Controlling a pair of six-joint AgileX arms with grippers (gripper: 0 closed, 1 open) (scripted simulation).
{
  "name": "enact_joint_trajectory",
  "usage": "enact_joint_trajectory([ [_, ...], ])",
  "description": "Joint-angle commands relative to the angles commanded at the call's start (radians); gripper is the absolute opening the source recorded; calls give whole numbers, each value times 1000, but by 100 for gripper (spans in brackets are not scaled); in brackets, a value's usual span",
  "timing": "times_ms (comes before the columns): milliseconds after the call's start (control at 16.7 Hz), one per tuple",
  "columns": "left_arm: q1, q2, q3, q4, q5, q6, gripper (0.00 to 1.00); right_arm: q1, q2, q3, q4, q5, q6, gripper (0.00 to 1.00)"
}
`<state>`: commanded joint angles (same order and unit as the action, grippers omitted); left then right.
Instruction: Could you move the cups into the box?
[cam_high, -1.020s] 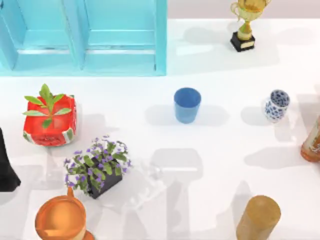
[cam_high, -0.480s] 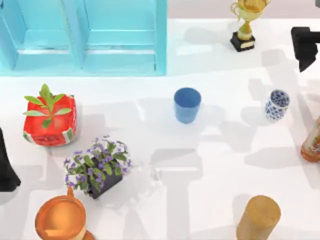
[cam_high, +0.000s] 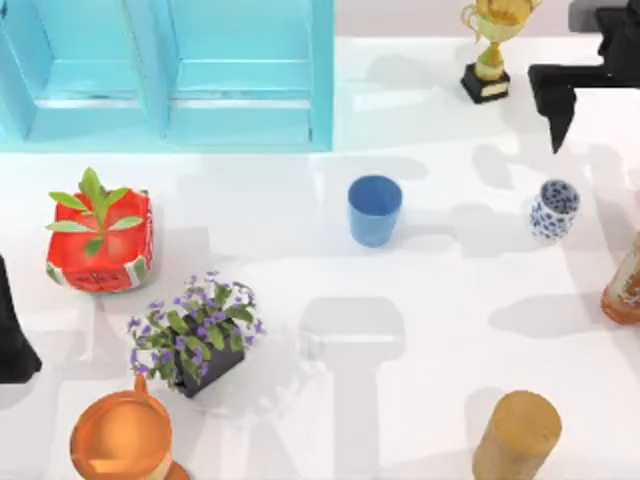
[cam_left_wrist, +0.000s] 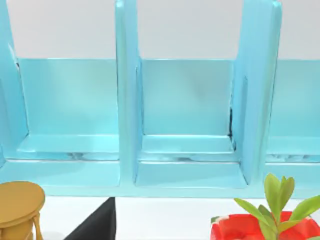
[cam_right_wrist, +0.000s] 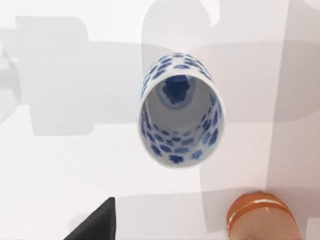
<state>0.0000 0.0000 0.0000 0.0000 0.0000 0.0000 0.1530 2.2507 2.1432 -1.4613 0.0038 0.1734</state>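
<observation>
The plain blue cup (cam_high: 375, 209) stands upright mid-table. The white cup with dark-blue pattern (cam_high: 553, 210) stands upright to its right, and in the right wrist view I look down into this patterned cup (cam_right_wrist: 181, 116). My right gripper (cam_high: 556, 122) hangs at the top right, above and behind the patterned cup and apart from it. One of its fingers (cam_right_wrist: 96, 225) shows well off-centre, and the gripper is open and empty. The turquoise box (cam_high: 322, 80) fills the top left, its dividing wall (cam_left_wrist: 127, 100) facing the left wrist camera. My left gripper (cam_high: 12, 340) stays parked open at the left edge.
A gold trophy (cam_high: 490, 48) stands just left of the right arm. An orange-brown bottle (cam_high: 626, 285) sits at the right edge below the patterned cup. A wooden cylinder (cam_high: 516, 436), orange jug (cam_high: 122, 438), flower pot (cam_high: 197, 335) and red planter (cam_high: 100, 243) occupy the front and left.
My right arm came in from the right edge and moved left and slightly towards the front, reaching a spot beside the trophy. Cups and the left arm have not moved.
</observation>
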Motion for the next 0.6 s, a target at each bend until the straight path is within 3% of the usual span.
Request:
enact_joint_trajectory([
  [360,0,0,0,0,0,0,100,-4,5,2,2,0,0,100],
  [600,0,0,0,0,0,0,100,24,57,-46,101,0,25,100],
])
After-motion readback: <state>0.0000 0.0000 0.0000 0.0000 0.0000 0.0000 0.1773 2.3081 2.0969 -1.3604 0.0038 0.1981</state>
